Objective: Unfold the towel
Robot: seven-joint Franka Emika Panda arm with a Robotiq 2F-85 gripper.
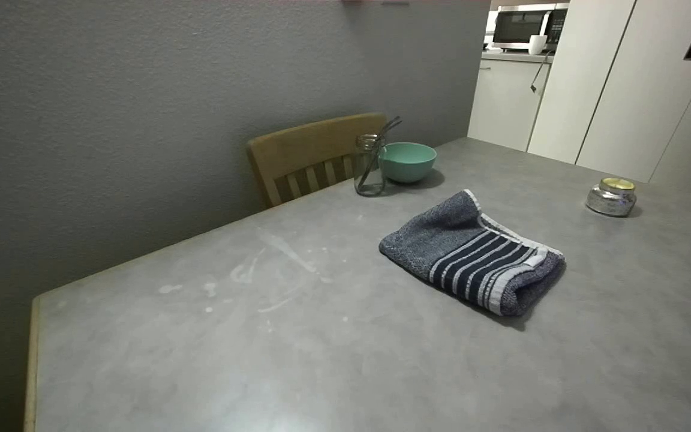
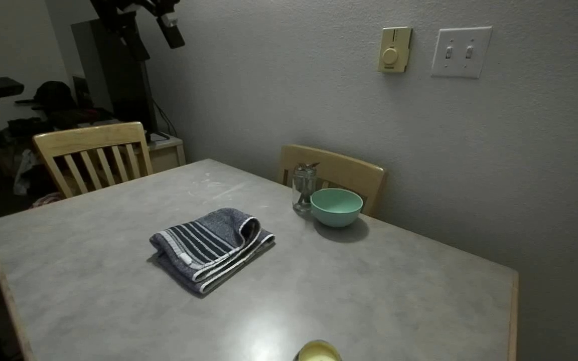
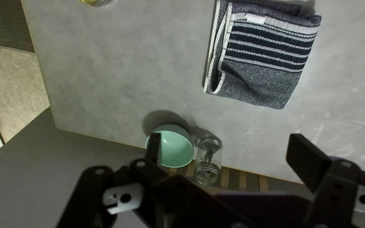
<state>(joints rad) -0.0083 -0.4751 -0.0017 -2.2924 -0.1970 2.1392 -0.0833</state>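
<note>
Overhead, tool (image 3: 225,144) wide, its two dark fingers (image 3: 309,161) well apart in the wrist view, high above the table (image 1: 201,366). On that grey top, right of centre in an exterior view, the towel (image 1: 441,237) lies folded in a layered stack. Speckled blue-grey cloth to the left, a darker band with pale stripes (image 1: 483,264) across the right part. White hem (image 1: 507,233) along the far right side; far corner raised in a soft peak. Seen in an exterior view, the fold at that corner bulges into a rounded loop (image 2: 241,216). Small white label (image 3: 256,19) on the hem by the stripes. Farther off, green bowl (image 1: 407,165), glass jar (image 1: 376,180) with metal utensils (image 1: 390,125) just beside it on the left; cannot tell whether they touch. Wooden chair (image 1: 309,144) behind both, past the table edge. Silvery pot (image 1: 611,203), yellow at its top, far right, well apart from the towel.
</note>
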